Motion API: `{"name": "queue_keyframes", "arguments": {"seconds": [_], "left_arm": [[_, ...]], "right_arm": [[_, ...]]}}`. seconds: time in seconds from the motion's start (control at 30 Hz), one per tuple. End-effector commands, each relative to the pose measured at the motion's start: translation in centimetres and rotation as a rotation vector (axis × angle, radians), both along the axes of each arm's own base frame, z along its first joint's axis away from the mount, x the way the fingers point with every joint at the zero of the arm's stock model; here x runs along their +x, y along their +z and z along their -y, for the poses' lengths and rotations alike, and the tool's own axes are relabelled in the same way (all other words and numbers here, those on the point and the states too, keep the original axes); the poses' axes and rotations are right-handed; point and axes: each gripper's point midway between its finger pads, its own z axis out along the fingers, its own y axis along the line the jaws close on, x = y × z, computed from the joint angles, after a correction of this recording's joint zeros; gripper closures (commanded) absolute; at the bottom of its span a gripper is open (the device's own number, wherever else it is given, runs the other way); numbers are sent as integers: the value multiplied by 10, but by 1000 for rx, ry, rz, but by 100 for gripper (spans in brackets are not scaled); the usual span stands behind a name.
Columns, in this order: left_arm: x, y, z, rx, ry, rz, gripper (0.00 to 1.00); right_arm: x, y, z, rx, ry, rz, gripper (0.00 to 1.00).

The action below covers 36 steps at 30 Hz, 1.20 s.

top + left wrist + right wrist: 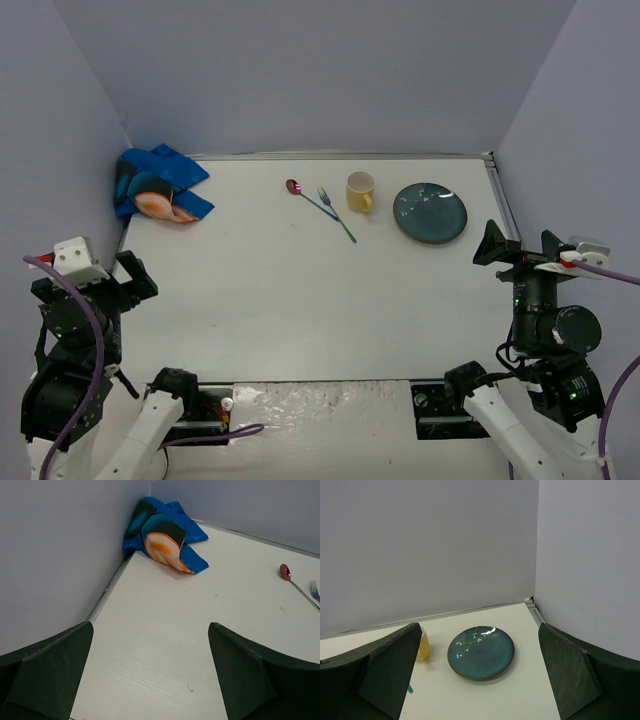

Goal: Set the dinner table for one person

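Blue cloth (158, 185) lies crumpled; plate (430, 213), cup (360, 190), fork (336, 215), spoon (293, 186) wait unplaced on the surface (300, 300); left gripper (151, 627), right gripper (520, 247) gape empty.

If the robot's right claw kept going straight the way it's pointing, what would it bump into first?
Hard to say: the wrist view shows the teal plate and the back wall beyond the open right claw, but depth is unclear, so what it would touch first can't be told.
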Motion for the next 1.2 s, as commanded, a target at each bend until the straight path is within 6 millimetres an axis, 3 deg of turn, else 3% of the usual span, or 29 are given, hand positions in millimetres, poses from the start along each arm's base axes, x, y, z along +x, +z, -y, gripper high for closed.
{"name": "queue_keyframes", "arguments": {"seconds": [0.0, 0.17, 0.23, 0.37, 0.57, 0.67, 0.7, 0.9, 1.0, 1.17], "left_arm": [[12, 2, 5, -26, -4, 5, 3], [29, -10, 19, -71, -39, -62, 3], [39, -14, 23, -94, -40, -90, 3], [78, -36, 33, -123, -8, -211, 3], [155, -64, 36, -147, 93, -280, 3], [204, -76, 24, -149, 166, -268, 3], [219, -72, 18, -148, 183, -241, 3], [293, -119, -19, -167, 328, -293, 3], [326, -136, -26, -184, 341, -308, 3], [353, -165, -50, -176, 418, -363, 3]], "right_arm": [[9, 15, -5, 31, 9, 47, 0], [17, 2, -12, 80, 29, 5, 0], [24, -13, -24, 55, 77, -55, 0], [35, -39, -37, 133, 114, -140, 0], [46, -64, -66, 169, 232, -228, 0], [52, -74, -77, 165, 269, -267, 0], [55, -76, -79, 159, 273, -279, 0], [61, -87, -84, 128, 285, -317, 0], [63, -89, -84, 124, 282, -325, 0], [68, -94, -86, 113, 277, -345, 0]]}}
